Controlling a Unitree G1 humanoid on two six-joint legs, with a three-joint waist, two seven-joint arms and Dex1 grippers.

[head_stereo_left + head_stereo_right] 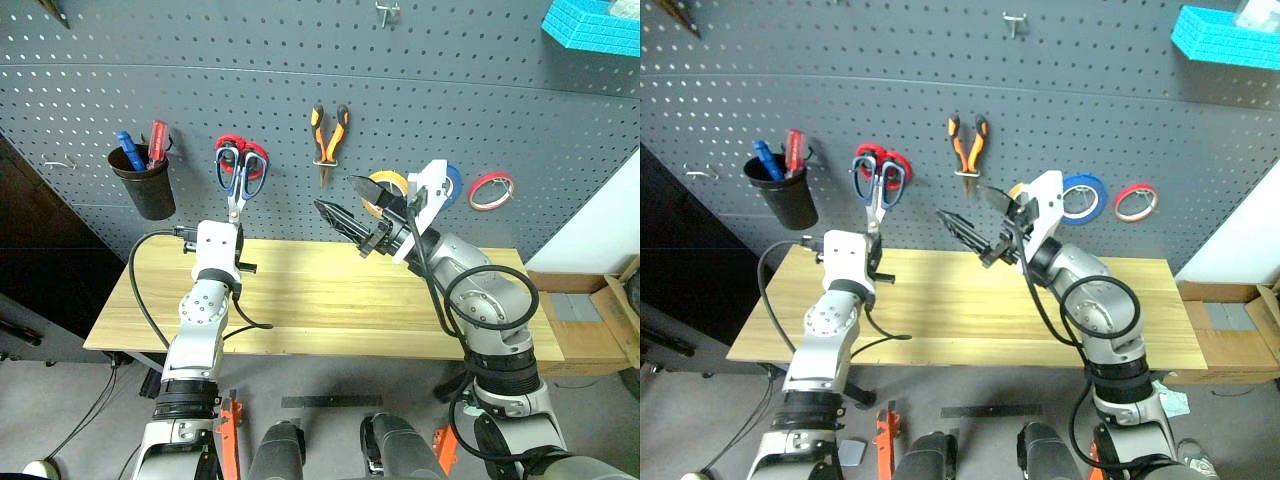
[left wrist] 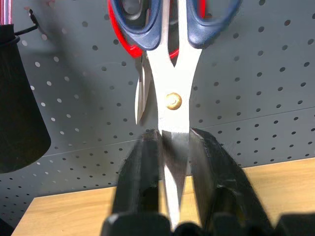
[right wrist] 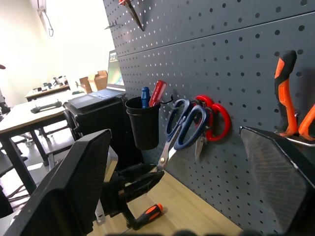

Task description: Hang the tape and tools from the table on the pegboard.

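Pegboard (image 1: 300, 90): dark grey perforated panel.
Table (image 1: 330, 300): pale plank top.
Right gripper (image 1: 340, 205): we log it spread wide, empty, idle.
Left gripper (image 2: 174, 147): we log its fingers flanking the steel blades, slightly parted; grip uncertain.
Blue-handled scissors (image 1: 240, 180): hanging upright against the pegboard, blades down, directly above the nearer left gripper.
Orange-handled screwdriver (image 3: 147, 214): on the table.

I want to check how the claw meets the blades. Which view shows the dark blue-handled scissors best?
The left wrist view: the dark blue-handled scissors hang close up, blades between the left claw fingers. The eye views show them small on the dark grey pegboard. The right wrist view shows them sidelong.
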